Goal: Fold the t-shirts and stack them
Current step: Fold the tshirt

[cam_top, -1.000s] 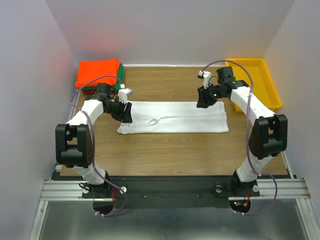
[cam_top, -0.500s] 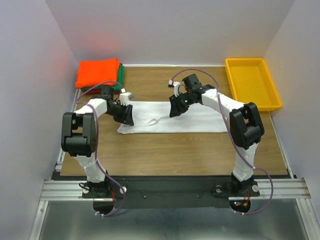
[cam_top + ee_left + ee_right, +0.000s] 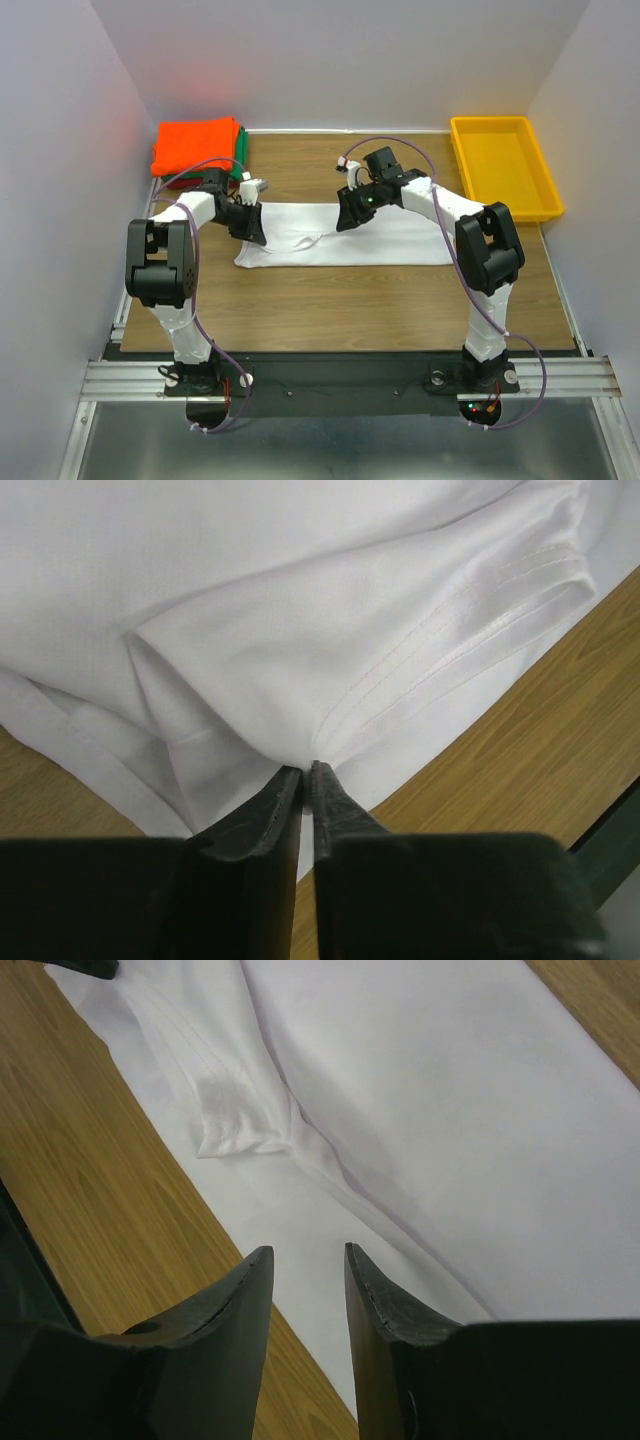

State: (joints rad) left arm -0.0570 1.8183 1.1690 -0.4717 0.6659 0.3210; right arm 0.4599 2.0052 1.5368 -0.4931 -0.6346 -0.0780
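A: Two arms are over the cloth, but only one has a hold. What changed in the last second?

B: The right gripper (image 3: 350, 214) has come in from the right-hand end of the white t-shirt (image 3: 400, 240) to about its middle. Its fingers stand apart just above the cloth, near a tucked-in sleeve (image 3: 235, 1125), with nothing between them.

A: And the left?

B: The left gripper (image 3: 306, 772) has hardly moved. It sits at the shirt's left end with its fingers pressed together on a pinch of fabric by the stitched hem, and creases run into the tips.

A: What does that mean for the fold?

B: The shirt lies as a long band across the middle of the tabletop (image 3: 350, 300), apparently already folded lengthwise. I'd judge the right arm is lining up a second hold so the band can be folded across. This one is not yet stacked.

A: What else is around?

B: The folded pile is at the far left corner — the orange t-shirt (image 3: 195, 140) on top, with a green t-shirt (image 3: 240, 166) and a dark red t-shirt (image 3: 176, 183) showing at the edges beneath. It is close to the left gripper but apart from the white cloth. A yellow tray (image 3: 500, 122) sits at the far right, out of play.

A: Anything in the way?

B: Nothing lies between shirt and pile. The loose sleeve could bunch if the right fingers catch it.
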